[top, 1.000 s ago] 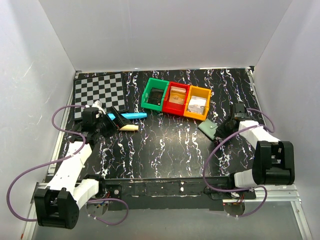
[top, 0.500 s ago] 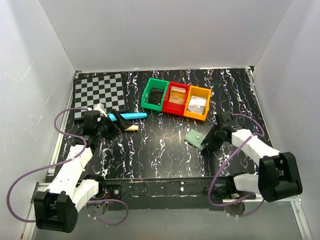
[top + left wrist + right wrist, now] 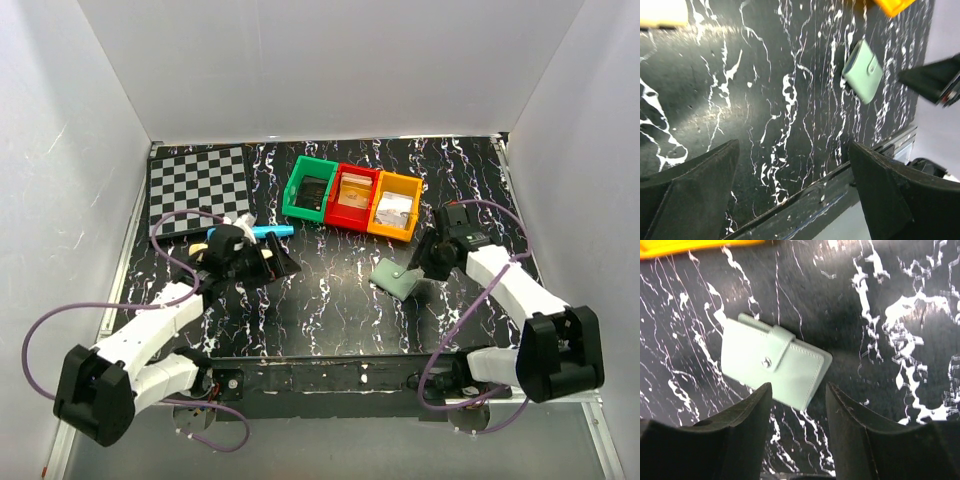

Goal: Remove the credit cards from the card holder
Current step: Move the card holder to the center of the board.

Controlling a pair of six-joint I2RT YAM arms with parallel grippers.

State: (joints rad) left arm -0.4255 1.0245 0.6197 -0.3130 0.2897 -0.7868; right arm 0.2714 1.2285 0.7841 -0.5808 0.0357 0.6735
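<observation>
The closed card holder (image 3: 398, 278) lies flat on the table (image 3: 330, 300), long axis 10-to-4, just at 8 o'clock of the nearer right gripper (image 3: 430, 262), jaws parted and empty; the left gripper (image 3: 794, 145), also agape, is well apart

Black table (image 3: 330, 300) with white marble streaks is carrying everything. Checkerboard mat (image 3: 195, 185) is lying flat at the back left corner. Three bins are sitting in a touching row at the back centre, angled slightly: green bin (image 3: 292, 197), red bin (image 3: 344, 217), orange bin (image 3: 394, 233), left to right. Card holder (image 3: 398, 277) is lying flat and closed, snap tab facing up, just in front of the orange bin and apart from it. Blue stick (image 3: 272, 230) is lying between the mat and the green bin. Cream block (image 3: 662, 12) is lying near the blue stick, only partly showing in the left wrist view.
</observation>
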